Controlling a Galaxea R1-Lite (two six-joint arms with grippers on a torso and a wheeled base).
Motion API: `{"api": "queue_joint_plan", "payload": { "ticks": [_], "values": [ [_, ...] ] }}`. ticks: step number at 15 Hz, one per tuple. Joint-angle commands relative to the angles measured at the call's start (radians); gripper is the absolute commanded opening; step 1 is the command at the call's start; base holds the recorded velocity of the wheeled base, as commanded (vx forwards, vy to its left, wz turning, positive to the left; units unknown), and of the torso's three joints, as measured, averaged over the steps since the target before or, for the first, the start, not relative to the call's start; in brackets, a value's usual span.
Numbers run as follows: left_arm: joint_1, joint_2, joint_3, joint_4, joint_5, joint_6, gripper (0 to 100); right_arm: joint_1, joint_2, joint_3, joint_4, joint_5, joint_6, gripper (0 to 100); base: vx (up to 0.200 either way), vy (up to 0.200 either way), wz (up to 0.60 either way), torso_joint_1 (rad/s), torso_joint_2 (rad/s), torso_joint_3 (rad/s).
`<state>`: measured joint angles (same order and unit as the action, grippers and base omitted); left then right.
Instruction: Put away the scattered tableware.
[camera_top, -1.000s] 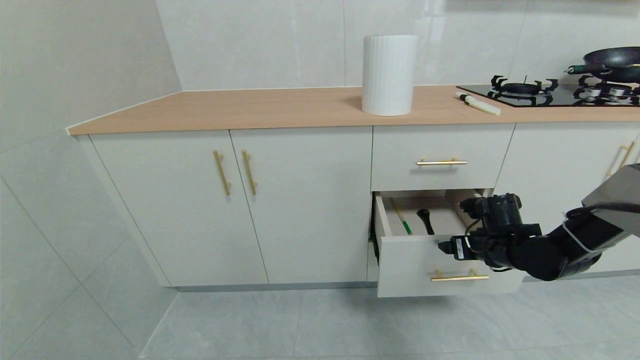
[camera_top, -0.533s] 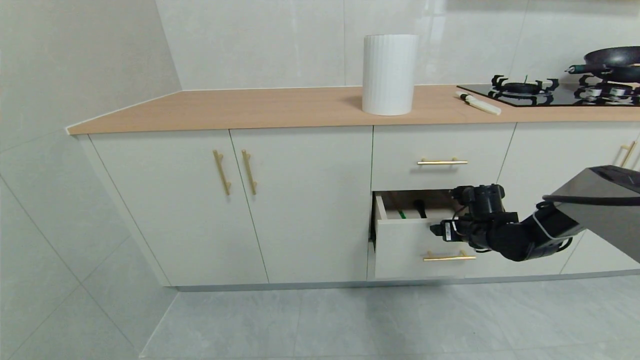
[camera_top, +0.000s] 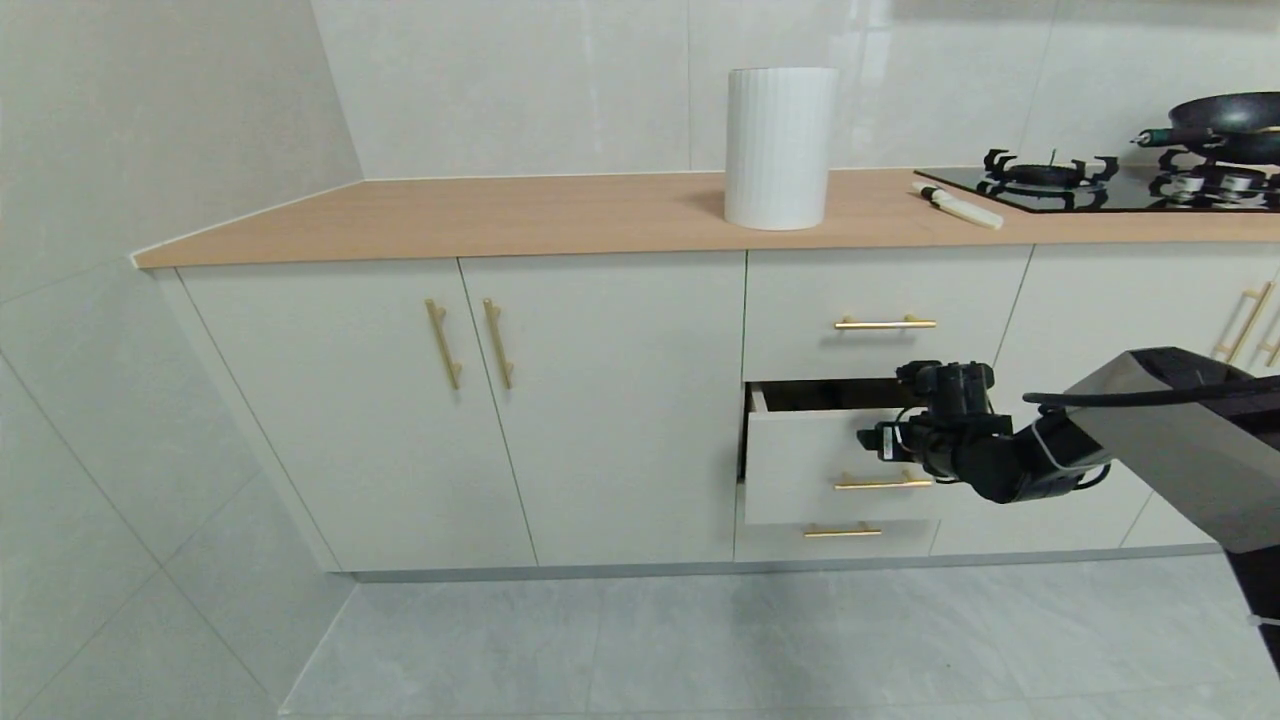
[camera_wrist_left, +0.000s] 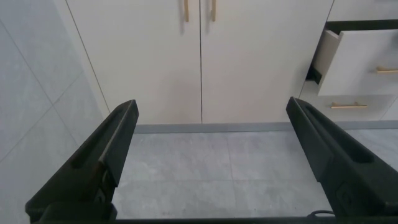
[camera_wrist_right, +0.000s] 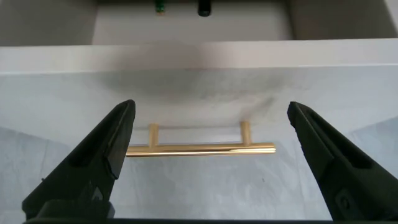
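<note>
The middle drawer (camera_top: 835, 450) below the counter stands a little ajar, a dark gap showing above its white front. My right gripper (camera_top: 872, 441) is open against that front, just above the gold handle (camera_top: 883, 484). In the right wrist view the open gripper (camera_wrist_right: 209, 109) straddles the drawer front (camera_wrist_right: 199, 74) over the handle (camera_wrist_right: 199, 149); a green-tipped utensil (camera_wrist_right: 160, 7) and a black handle (camera_wrist_right: 203, 9) lie inside. A pale utensil (camera_top: 955, 207) rests on the counter. My left gripper (camera_wrist_left: 211, 107) is open and holds nothing, low over the floor facing the cabinet doors (camera_wrist_left: 199, 50).
A tall white ribbed cylinder (camera_top: 779, 148) stands on the wooden counter (camera_top: 500, 215). A gas hob (camera_top: 1100, 188) with a dark wok (camera_top: 1228, 118) is at the right. A shut drawer (camera_top: 885, 300) lies above the ajar one, and another handle (camera_top: 842, 531) below.
The drawer has slid from well open to nearly shut, with my right gripper moving in against its front. The utensils inside have passed out of the head view.
</note>
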<state>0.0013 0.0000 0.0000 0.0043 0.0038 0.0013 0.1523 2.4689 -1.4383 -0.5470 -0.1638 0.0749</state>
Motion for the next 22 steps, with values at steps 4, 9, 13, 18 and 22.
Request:
{"api": "queue_joint_plan", "payload": {
  "ticks": [4,9,13,18,22],
  "values": [
    [0.000,0.000,0.000,0.000,0.001,0.000,100,-0.011,0.097,-0.139,-0.001,-0.029,0.002,100,0.000,0.000,0.00,0.000,0.00,0.000],
    [0.000,0.000,0.000,0.000,0.001,0.000,100,-0.019,0.139,-0.208,-0.007,-0.052,0.003,100,0.000,0.000,0.00,0.000,0.00,0.000],
    [0.000,0.000,0.000,0.000,0.001,0.000,100,-0.019,0.205,-0.307,-0.013,-0.108,0.008,100,0.000,0.000,0.00,0.000,0.00,0.000],
    [0.000,0.000,0.000,0.000,0.001,0.000,100,-0.019,0.291,-0.430,-0.057,-0.166,0.036,100,0.000,0.000,0.00,0.000,0.00,0.000],
    [0.000,0.000,0.000,0.000,0.001,0.000,100,-0.019,0.352,-0.525,-0.071,-0.174,0.051,100,0.000,0.000,0.00,0.000,0.00,0.000]
  ]
}}
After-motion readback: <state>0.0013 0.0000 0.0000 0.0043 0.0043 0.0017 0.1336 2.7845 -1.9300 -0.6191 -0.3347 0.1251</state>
